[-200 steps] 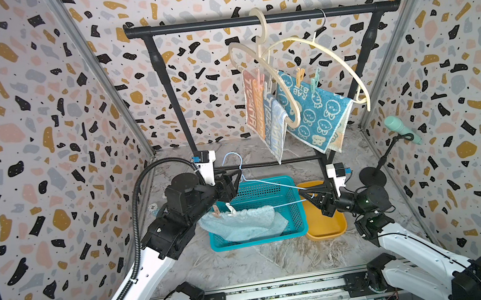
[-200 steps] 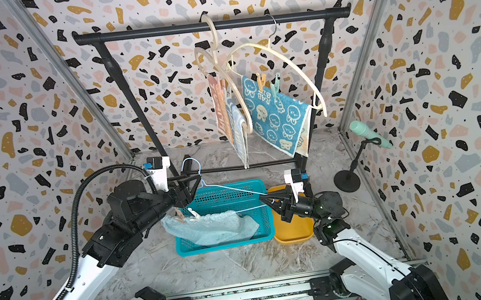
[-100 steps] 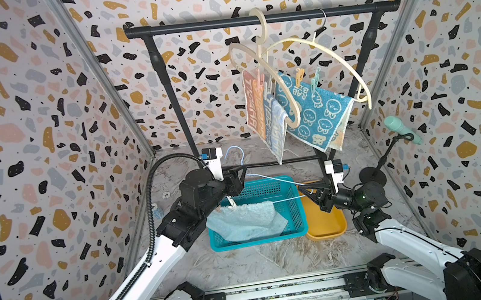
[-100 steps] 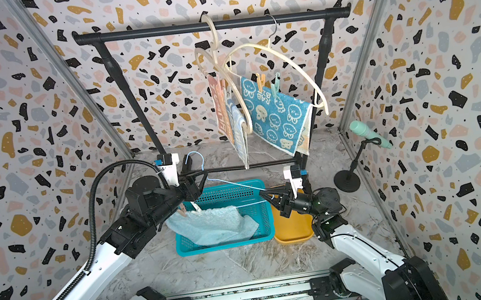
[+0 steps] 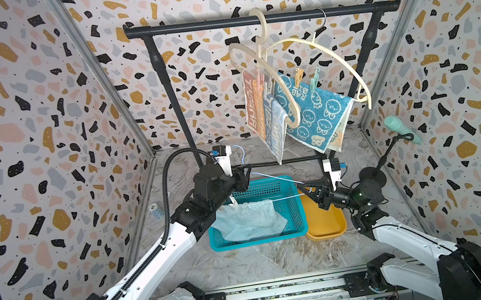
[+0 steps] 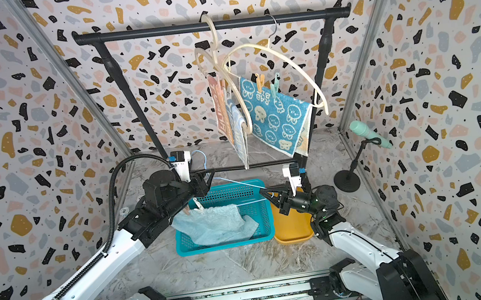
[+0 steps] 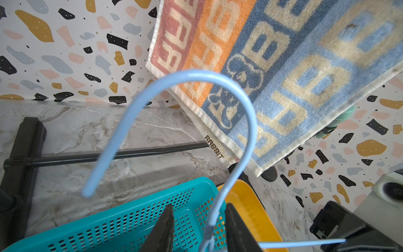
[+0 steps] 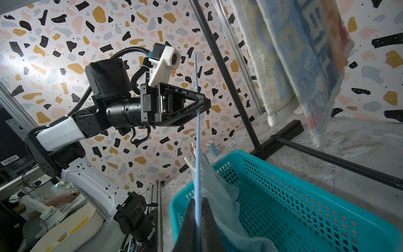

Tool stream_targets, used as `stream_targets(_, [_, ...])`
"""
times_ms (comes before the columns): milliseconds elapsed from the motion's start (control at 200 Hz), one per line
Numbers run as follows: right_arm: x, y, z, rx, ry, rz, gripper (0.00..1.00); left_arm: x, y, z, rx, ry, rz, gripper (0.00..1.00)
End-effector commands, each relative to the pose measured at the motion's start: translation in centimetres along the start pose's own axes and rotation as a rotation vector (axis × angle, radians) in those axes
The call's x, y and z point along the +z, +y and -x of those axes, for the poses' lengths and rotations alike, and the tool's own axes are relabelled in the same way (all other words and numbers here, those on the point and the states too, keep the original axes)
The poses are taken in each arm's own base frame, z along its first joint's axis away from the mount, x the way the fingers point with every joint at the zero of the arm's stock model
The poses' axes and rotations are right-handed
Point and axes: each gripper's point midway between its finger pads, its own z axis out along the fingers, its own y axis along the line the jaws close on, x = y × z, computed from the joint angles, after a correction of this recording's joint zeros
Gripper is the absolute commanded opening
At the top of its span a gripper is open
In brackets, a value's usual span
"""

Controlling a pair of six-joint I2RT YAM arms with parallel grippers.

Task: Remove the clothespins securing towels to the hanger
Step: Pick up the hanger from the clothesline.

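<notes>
My right gripper (image 8: pixel 198 201) is shut on the sloping arm of a thin blue hanger (image 5: pixel 271 179). A pale blue towel (image 5: pixel 248 220) droops from that hanger into the teal basket (image 5: pixel 260 241), pinned by a peach clothespin (image 8: pixel 193 150) and a white one (image 8: pixel 189 162). My left gripper (image 7: pixel 198 216) is open, its jaws either side of the neck below the hanger's hook (image 7: pixel 196 75). On the rack, cream hangers carry a striped towel (image 5: pixel 256 111) with a peach clothespin (image 5: pixel 260 80), and a rabbit towel (image 5: pixel 313 112) with a yellow pin (image 5: pixel 298 76) and a mint pin (image 5: pixel 314 81).
A yellow tray (image 5: pixel 326 224) sits right of the basket. The black rack's top bar (image 5: pixel 201 26) spans the back, its foot bar runs behind the basket. A mint microphone (image 5: pixel 402 129) on a black stand (image 5: pixel 371 173) occupies the right rear corner.
My left gripper has stayed at the hanger's neck and moved a little right and down, its jaws narrowing. The right gripper stayed shut on the hanger.
</notes>
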Motion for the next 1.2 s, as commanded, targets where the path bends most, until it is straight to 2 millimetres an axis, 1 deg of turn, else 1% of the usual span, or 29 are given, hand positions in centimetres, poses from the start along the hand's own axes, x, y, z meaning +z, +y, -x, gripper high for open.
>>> stream_targets(0, [0.3,0.9,2.4,-0.061,-0.049,0.021,0.00,-0.1,-0.9,1.3,0.030,-0.049,-0.025,0.38])
stream_targets(110, [0.4,0.6,2.4,-0.061,-0.048,0.016,0.00,0.1,-0.8,1.2,0.037,-0.045,-0.021,0.34])
stream_targets(210, [0.5,0.5,2.5,-0.065,-0.045,0.016,0.00,0.5,-0.6,0.9,0.043,-0.035,-0.017,0.29])
stream_targets(385, [0.6,0.4,2.5,-0.065,-0.038,0.016,0.00,0.9,-0.4,0.6,0.048,-0.029,-0.010,0.25])
stream_targets(621, [0.7,0.5,2.6,-0.071,-0.038,0.016,0.00,1.4,-0.5,0.9,0.052,-0.027,-0.008,0.21])
stream_targets(731, [0.7,0.4,2.6,-0.072,-0.035,0.018,0.00,1.8,-0.5,0.8,0.054,-0.027,-0.009,0.16])
stream_targets(781, [0.8,0.4,2.5,-0.072,-0.032,0.015,0.00,2.0,-0.5,0.8,0.056,-0.024,-0.008,0.12])
stream_targets(846, [0.8,0.3,2.5,-0.073,-0.031,0.014,0.00,2.1,-0.4,0.7,0.055,-0.021,-0.002,0.11])
stream_targets(1001, [0.8,0.3,2.5,-0.075,-0.027,0.009,0.00,2.2,-0.2,0.9,0.050,-0.036,0.007,0.00])
stream_targets(1066, [0.8,0.2,2.5,-0.074,-0.026,0.005,0.00,2.2,-0.2,1.0,0.049,-0.042,0.007,0.00])
stream_targets(1126, [0.8,0.2,2.5,-0.074,-0.025,0.002,0.10,2.2,-0.1,1.2,0.047,-0.050,0.012,0.00])
stream_targets(1171, [0.8,0.1,2.5,-0.072,-0.021,0.000,0.22,2.3,-0.1,1.3,0.047,-0.052,0.014,0.00])
stream_targets(1186, [0.8,0.1,2.5,-0.072,-0.020,-0.001,0.26,2.3,-0.1,1.3,0.046,-0.052,0.016,0.00])
stream_targets(1191, [0.8,0.1,2.5,-0.072,-0.019,-0.002,0.29,2.3,-0.1,1.3,0.046,-0.054,0.015,0.00])
stream_targets(1196, [0.8,0.1,2.5,-0.072,-0.019,-0.002,0.29,2.3,-0.1,1.3,0.046,-0.054,0.016,0.00])
